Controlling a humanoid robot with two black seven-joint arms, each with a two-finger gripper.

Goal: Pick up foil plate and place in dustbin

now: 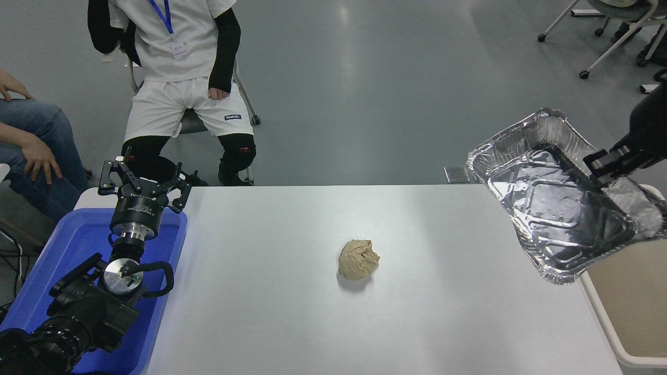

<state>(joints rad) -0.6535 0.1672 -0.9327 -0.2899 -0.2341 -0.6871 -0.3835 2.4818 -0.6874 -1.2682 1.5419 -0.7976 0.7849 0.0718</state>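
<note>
Right gripper (607, 169) comes in from the right edge with its fingers pinched on the far rim of the foil plate (552, 208), and the plate is up in the air! It hangs tilted, open face turned toward the camera, crinkled rim and embossed base both catching the light. Its lower corner overlaps the right edge of the white table (292, 323), and the rest sits out over the dustbin (620, 333), whose pale rounded rim and beige inside show at the lower right, just off the table's edge. Plate and bin are not touching.

Out in the middle of the table sits a crumpled tan paper ball (358, 259), alone, well apart from the plate.

Over at the lower left, the left gripper (141, 183) is parked above a blue tub (78, 245) on the table's left end, fingers spread wide, holding nothing.

Beyond the far edge, a person in white (180, 73) sits on a chair, and another person's hand (36, 156) rests on a knee at the left edge. Office chairs (615, 31) stand at the top right.
</note>
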